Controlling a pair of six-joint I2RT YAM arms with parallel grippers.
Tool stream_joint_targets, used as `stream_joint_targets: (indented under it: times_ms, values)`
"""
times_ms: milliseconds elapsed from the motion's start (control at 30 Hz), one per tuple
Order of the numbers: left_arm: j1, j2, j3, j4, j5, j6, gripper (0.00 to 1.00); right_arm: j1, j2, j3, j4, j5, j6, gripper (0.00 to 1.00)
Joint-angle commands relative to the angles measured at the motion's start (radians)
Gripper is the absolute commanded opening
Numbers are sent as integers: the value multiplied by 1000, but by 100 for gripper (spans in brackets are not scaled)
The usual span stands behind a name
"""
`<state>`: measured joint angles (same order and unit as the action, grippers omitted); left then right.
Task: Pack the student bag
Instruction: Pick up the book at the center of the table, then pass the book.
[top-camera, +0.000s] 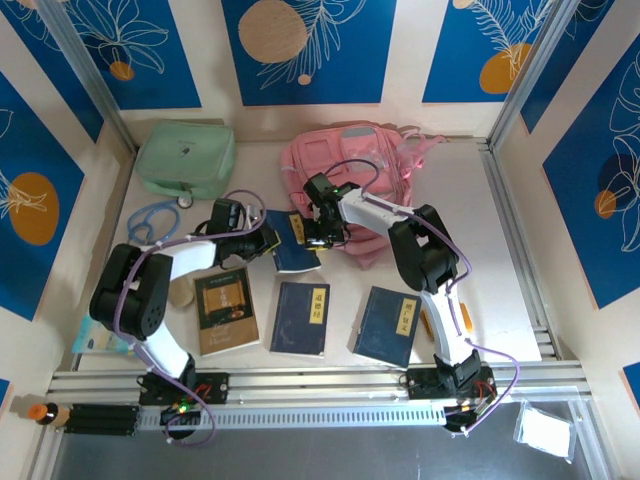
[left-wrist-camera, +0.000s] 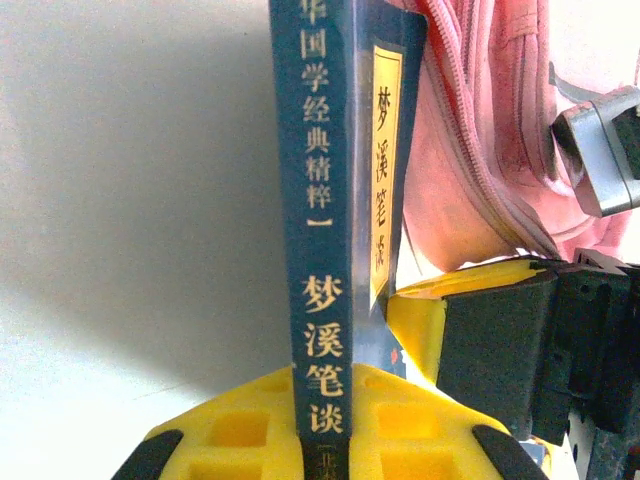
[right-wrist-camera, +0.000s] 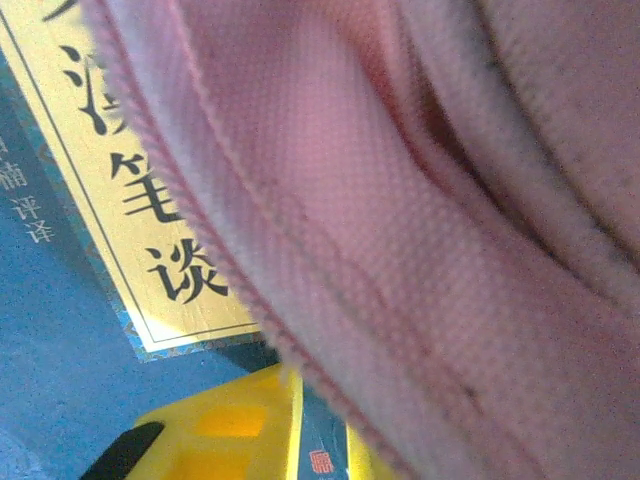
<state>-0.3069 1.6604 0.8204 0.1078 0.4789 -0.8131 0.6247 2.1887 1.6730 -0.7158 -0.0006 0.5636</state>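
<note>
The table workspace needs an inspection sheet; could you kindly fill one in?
Surface: white table, no spills seen.
Job's things: pink student bag at back; blue book at its near edge; three books flat in front.
Clutter: mint-green case, back left.
Grippers: left gripper shut on blue book; right gripper against bag fabric, state unclear.
Cables: purple cables looping along both arms.
Surroundings: blue patterned wall panels.

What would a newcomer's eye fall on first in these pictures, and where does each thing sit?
First, the large soft pink fabric backpack at the back middle of the table. Next, at its front edge, a dark blue paperback book with a yellow title label is clamped at its spine edge in the left gripper, while the right gripper sits close against the bag's pink fabric.
</note>
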Motion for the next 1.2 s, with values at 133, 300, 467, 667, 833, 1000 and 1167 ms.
stream_joint_targets:
  times_ms: [133,300,467,667,833,1000,1167]
  values:
    - [4,-181,25,-146,-153,70,0,-29,-223,-132,120,-88,24,34]
    - [3,-300,46,-166,-201,56,0,-77,-403,-293,303,-176,106,50]
    - [3,-352,60,-59,-194,-51,0,-155,-526,-466,543,-323,274,65]
    - [-12,-304,68,205,-209,-310,0,-221,-592,-632,844,-421,544,78]
    - [-60,-218,91,395,-279,-457,0,-220,-576,-724,1102,-453,766,82]
    - [-94,-170,118,426,-322,-530,0,-213,-548,-722,1239,-456,858,83]
    - [-110,-145,135,471,-323,-571,0,-188,-488,-691,1343,-446,947,82]
